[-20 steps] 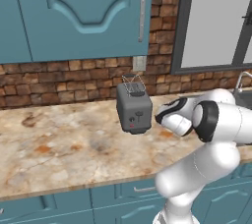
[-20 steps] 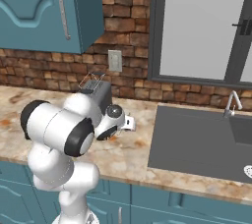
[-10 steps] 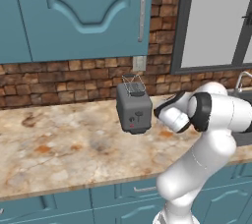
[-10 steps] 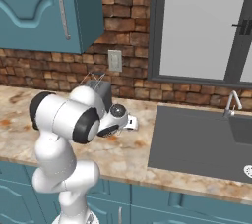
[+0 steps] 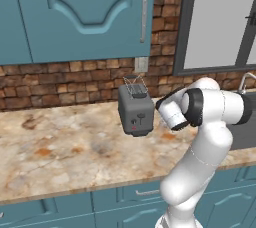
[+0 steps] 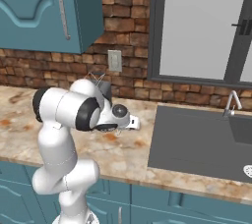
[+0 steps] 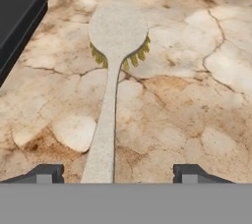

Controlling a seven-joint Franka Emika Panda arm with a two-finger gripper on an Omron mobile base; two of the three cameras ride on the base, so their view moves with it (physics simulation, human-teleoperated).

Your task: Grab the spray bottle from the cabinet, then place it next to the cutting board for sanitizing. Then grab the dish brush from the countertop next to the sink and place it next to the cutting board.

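The dish brush (image 7: 109, 100) lies flat on the beige marbled countertop (image 7: 197, 95). Its round pale head with yellowish bristles points away from the hand, and its long pale handle runs back between my fingertips. My gripper (image 7: 118, 174) is open and hangs just above the handle's near end, one finger on each side, neither touching it. From the base, the hand (image 5: 172, 116) is low over the countertop (image 5: 60, 152), just right of the toaster and left of the sink (image 6: 197, 139). The spray bottle and the cutting board are out of view.
A dark grey toaster (image 5: 136, 109) stands close to the left of the hand, and its dark side (image 7: 17, 12) shows in the hand view. A chrome faucet (image 6: 231, 102) rises behind the sink. A teal wall cupboard (image 5: 85, 12) hangs above the brick wall.
The arm's elbow and forearm have swung a little while the hand has stayed low beside the toaster. The brush has not moved.
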